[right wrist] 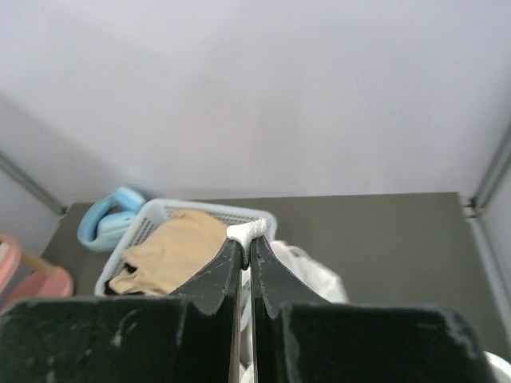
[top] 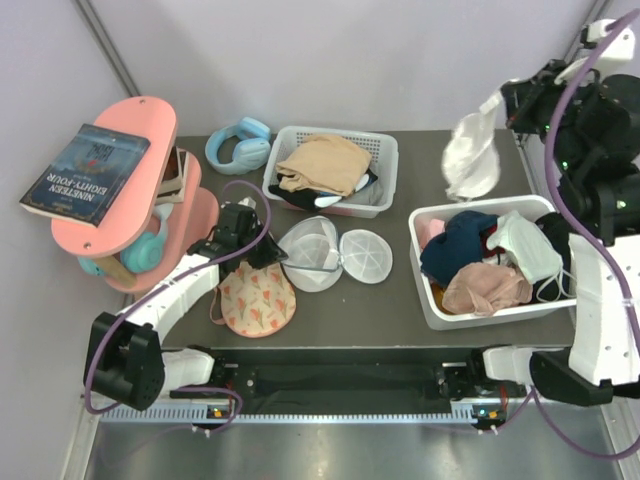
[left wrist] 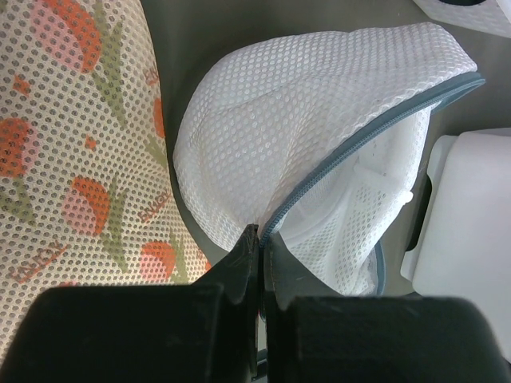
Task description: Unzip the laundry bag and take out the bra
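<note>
Black fingers of the left gripper [left wrist: 259,239] are pressed almost together, with only a thin slit between them. They pinch the grey zip rim [left wrist: 375,132] of the laundry bag [left wrist: 319,120] at the bag's left edge. White mesh bulges away from the pinch. The bag lies unzipped on the dark table [top: 390,310], its two round halves spread side by side near the middle.

Just beside the bag on its left lies a pouch [left wrist: 72,159], peach-pink with red flowers, out on the table close to the left arm.

Raised over the far right corner, the right gripper [right wrist: 247,243] has its fingers closed tight on a tuft of a white garment [top: 470,155], which hangs free from them in the air. On the table nearer than that, a white basket [top: 480,315] holds a heap of dark, pink and white clothes. A second basket [top: 385,150] at the back carries a tan garment [top: 320,165]. Blue headphones [top: 238,145] lie just left of it, and a pink shelf [top: 155,120] at the far left bears a book [top: 85,175].
</note>
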Robot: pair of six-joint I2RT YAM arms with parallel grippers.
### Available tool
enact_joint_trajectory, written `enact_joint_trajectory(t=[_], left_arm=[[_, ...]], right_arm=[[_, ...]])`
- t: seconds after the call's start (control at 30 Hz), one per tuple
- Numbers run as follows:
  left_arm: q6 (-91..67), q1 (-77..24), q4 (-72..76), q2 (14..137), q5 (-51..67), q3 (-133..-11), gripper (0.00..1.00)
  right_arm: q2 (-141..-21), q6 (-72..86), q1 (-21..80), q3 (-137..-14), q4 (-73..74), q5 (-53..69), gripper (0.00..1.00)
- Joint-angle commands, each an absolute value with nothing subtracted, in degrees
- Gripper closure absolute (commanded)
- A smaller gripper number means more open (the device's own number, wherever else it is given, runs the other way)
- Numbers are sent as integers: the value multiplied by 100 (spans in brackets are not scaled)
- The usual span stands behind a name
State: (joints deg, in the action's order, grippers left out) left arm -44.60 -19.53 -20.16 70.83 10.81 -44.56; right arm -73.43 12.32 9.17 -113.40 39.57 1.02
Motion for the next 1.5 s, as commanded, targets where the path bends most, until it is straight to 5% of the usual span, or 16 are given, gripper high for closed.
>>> enact_joint_trajectory(t=[0.0,0.8,1.47], left_arm=[[-4386,-1960,-1837,7057,1107,-4570,100],[-4342,-1960,-1635,7427,1371,-4676,100],[-4359,-1960,-1644,7295,1389,-4667,100]], right_arm=[[-6962,844,765,-11603,4420,-787,100],[-4518,2285,686,-7086,4017,-3743,100],[-5106,2338,-394,-5889,2857,-2866,100]])
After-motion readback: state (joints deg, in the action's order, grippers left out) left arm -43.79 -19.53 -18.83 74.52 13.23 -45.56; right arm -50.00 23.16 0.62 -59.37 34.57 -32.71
